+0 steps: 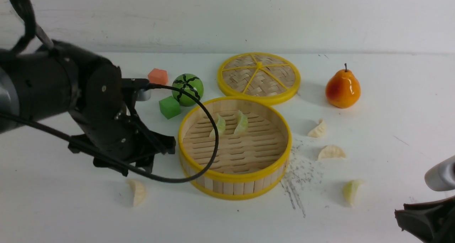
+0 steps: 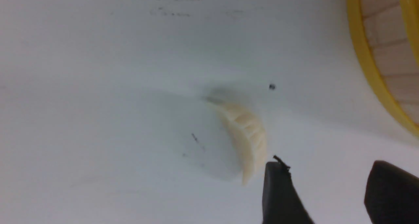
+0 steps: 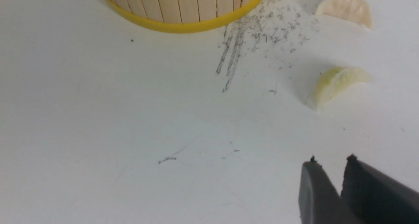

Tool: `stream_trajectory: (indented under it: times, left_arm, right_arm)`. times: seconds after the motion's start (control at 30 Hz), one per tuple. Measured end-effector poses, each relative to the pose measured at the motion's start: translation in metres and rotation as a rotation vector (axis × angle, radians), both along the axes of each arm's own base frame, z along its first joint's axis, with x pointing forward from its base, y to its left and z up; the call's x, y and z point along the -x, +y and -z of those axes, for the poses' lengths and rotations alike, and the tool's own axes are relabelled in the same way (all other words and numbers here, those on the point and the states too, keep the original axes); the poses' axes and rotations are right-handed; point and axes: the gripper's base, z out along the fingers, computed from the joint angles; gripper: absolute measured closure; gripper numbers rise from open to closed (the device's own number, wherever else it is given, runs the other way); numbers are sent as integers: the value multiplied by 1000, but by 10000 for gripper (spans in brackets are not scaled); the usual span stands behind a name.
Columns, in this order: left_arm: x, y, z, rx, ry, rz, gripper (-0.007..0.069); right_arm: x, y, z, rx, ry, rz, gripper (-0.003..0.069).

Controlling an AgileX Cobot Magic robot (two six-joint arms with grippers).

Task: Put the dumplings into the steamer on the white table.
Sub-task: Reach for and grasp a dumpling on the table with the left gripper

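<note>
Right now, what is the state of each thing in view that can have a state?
Round bamboo steamer with yellow rims: uncovered, partly filled.
Flat woven disc with yellow spokes: lying flat behind the steamer.
Two yellow-green crescent dumplings: inside the steamer.
Three cream dumplings and one yellow-green dumpling: lying on the white table.
Left gripper: open, empty.
Right gripper: jaws slightly apart, empty.
</note>
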Motion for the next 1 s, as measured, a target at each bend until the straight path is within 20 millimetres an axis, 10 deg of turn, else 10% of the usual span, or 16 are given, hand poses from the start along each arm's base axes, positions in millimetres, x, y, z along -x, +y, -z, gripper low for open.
stream_trajectory:
  times: [0.6, 1.0]
  left_arm:
    - [-23, 0, 75, -84, 97, -179, 281]
    - [-19, 2, 51, -78, 39, -136, 438]
  right_arm:
    - [-2, 0, -2, -30, -33, 21, 513]
    - [-3, 1, -3, -59, -31, 31, 503]
